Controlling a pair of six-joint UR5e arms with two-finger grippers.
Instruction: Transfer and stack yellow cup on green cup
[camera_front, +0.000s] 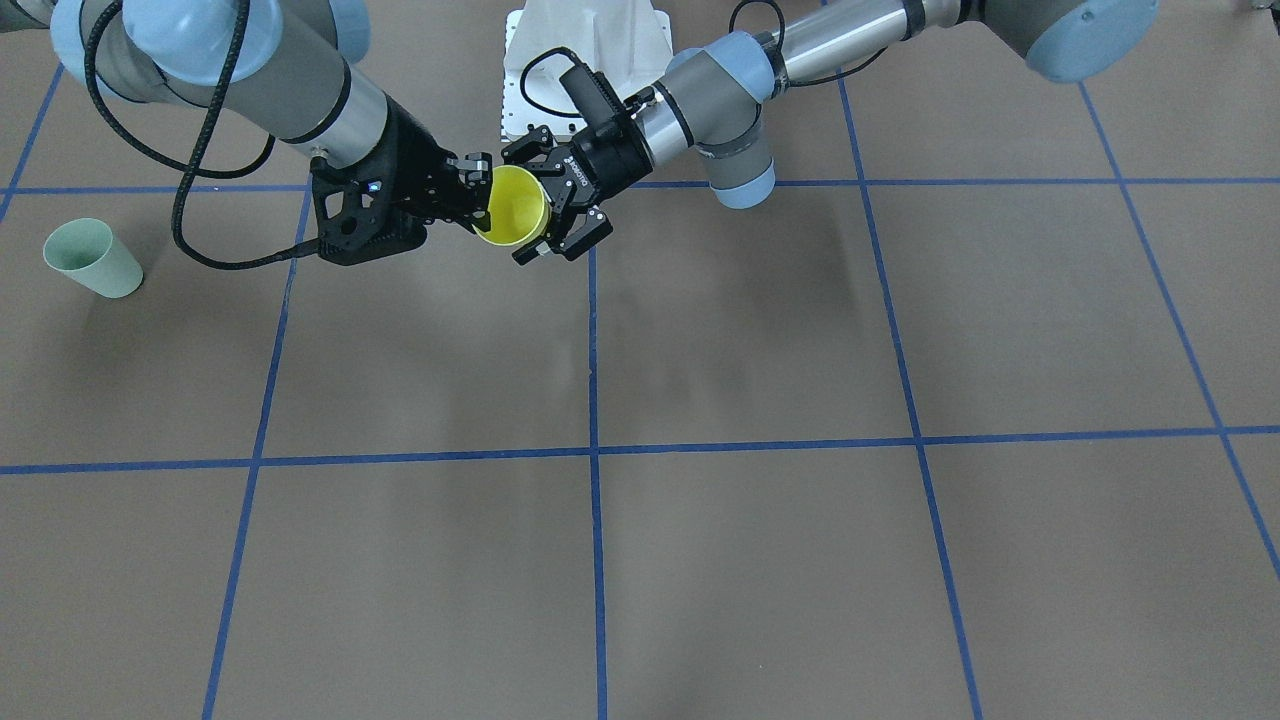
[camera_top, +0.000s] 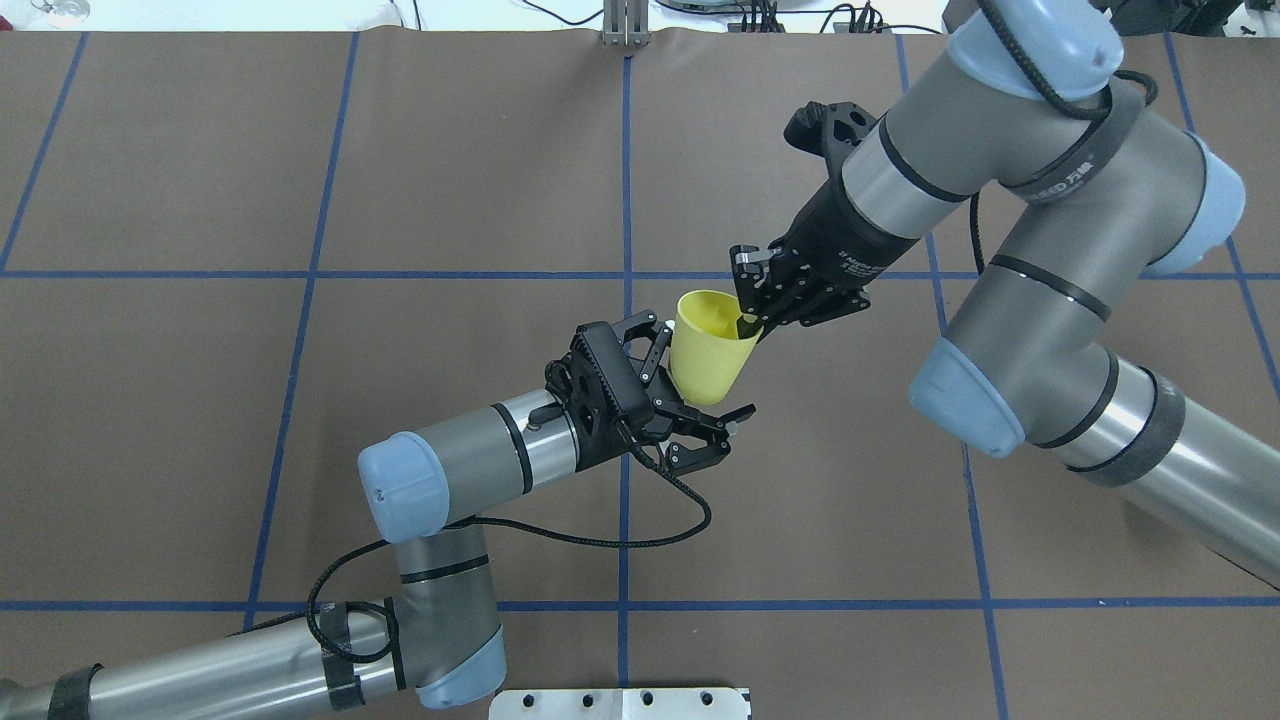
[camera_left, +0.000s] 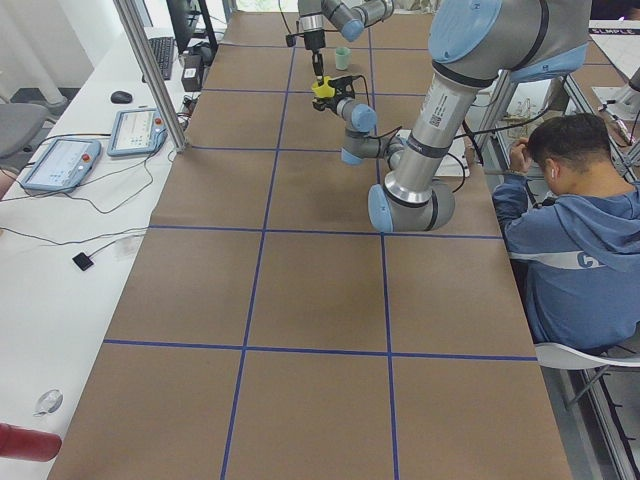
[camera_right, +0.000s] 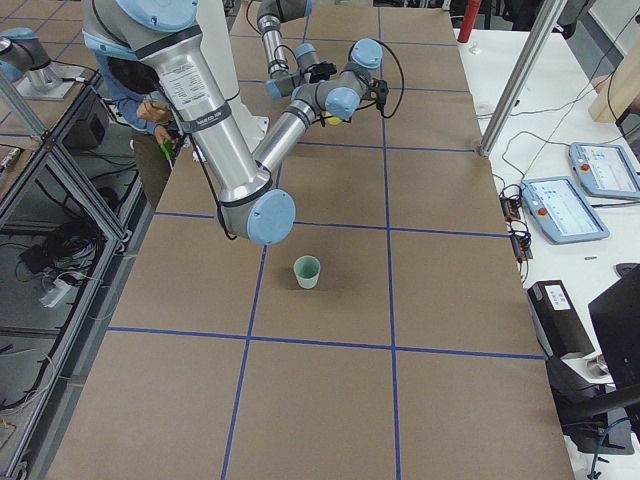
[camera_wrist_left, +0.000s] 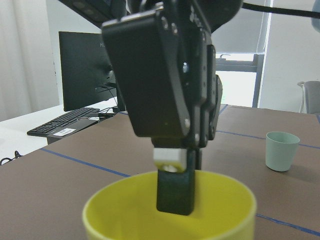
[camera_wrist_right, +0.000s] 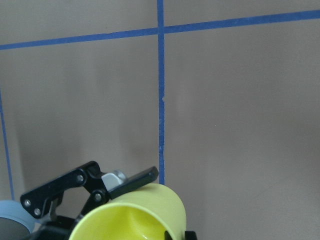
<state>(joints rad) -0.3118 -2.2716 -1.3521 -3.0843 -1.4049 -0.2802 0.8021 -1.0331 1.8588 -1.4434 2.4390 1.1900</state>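
The yellow cup (camera_front: 515, 205) hangs in mid-air above the table's centre line, tilted, between both grippers. My right gripper (camera_top: 750, 320) is shut on its rim, with one finger (camera_wrist_left: 175, 192) inside the cup and the other outside. My left gripper (camera_top: 705, 372) is open, its fingers (camera_wrist_right: 131, 179) spread on either side of the cup's lower body. I cannot tell whether they touch it. The green cup (camera_front: 92, 258) stands upright on the table far out on my right side, and also shows in the exterior right view (camera_right: 307, 271) and the left wrist view (camera_wrist_left: 281, 150).
The brown table (camera_top: 300, 180) carries a grid of blue tape lines. A person sits at the robot's side of the table in the exterior left view (camera_left: 565, 220). Monitors, a keyboard and pendants lie on the white bench (camera_left: 70, 160) beyond the far edge.
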